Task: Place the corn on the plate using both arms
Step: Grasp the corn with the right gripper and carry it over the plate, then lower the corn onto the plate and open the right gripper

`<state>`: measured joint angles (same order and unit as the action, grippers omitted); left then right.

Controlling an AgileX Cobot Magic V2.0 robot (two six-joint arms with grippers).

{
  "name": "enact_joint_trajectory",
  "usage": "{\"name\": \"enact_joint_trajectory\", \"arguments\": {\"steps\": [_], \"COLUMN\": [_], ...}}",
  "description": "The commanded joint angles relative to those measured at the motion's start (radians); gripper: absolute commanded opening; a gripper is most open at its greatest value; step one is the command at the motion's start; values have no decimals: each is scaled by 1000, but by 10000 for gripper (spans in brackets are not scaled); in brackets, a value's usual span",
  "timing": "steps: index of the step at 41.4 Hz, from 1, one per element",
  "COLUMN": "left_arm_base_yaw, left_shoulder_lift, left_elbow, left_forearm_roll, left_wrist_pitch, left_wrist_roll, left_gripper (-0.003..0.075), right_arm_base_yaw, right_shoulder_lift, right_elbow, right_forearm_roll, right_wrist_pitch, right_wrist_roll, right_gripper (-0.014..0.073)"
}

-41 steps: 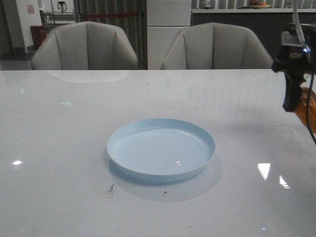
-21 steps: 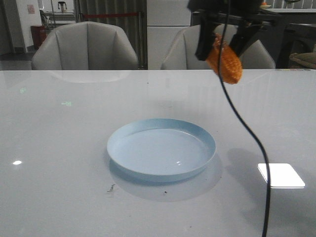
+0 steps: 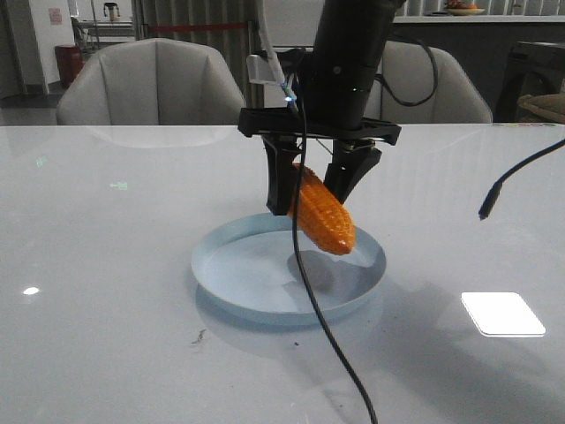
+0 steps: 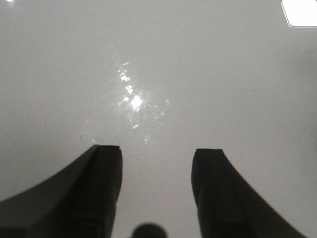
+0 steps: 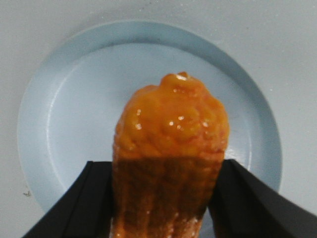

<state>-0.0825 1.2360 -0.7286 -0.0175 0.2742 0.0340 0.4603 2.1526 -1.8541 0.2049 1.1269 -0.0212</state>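
We are gripping the corn (image 3: pixel 323 216) with our right gripper (image 3: pixel 320 181), its two dark fingers pressing against the cob's flanks near the thick end. In the front view the arm is coming down from above, and the cob is hanging tilted, its free end pointing down and toward the camera. In the right wrist view the same gripper (image 5: pixel 166 198) is pinching the corn (image 5: pixel 169 148) from both sides, the rounded glossy tip sticking out past the fingers. We cannot tell from either view whether the tip is touching the plate; in the front view it is sitting low, close over the inner surface, with a dark shadow beneath it.

The plate (image 3: pixel 229 265) is lying flat on the white table (image 3: pixel 106 291), pale blue with a low raised rim. In the right wrist view the plate (image 5: pixel 59 114) is filling most of the frame behind the cob, so the corn is hanging over its inside and not over the rim.

Our left gripper (image 4: pixel 156 173) is showing only in its own wrist view, its two dark fingers standing spread apart with nothing between them, bare glossy tabletop behind them.

A thin black cable (image 3: pixel 318 309) is trailing down from the right arm across the front of the plate. Two grey chairs (image 3: pixel 150 84) are standing behind the table.
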Motion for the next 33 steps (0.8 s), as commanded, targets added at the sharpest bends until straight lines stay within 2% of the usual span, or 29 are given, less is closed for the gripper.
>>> {"name": "enact_joint_trajectory", "arguments": {"steps": [1,11,23,33], "left_arm_base_yaw": [0,0,0,0], "left_shoulder_lift": [-30,-30,-30,-30], "left_elbow": [-29,-29,-29,-29], "left_forearm_roll": [-8,-8,-8,-8], "left_wrist_pitch": [-71,-71,-69,-69], "left_wrist_roll": [-11,-11,-11,-11], "left_gripper": [382,382,382,382], "right_arm_base_yaw": [-1,-1,-1,-1], "right_shoulder_lift": [-53,-19,-3,-4], "right_elbow": [-29,-29,-29,-29], "right_forearm_roll": [20,20,20,19], "right_wrist_pitch": [-10,-22,-23,-26], "right_wrist_roll": [-10,-10,-10,-18], "right_gripper": [59,248,293,500]}}
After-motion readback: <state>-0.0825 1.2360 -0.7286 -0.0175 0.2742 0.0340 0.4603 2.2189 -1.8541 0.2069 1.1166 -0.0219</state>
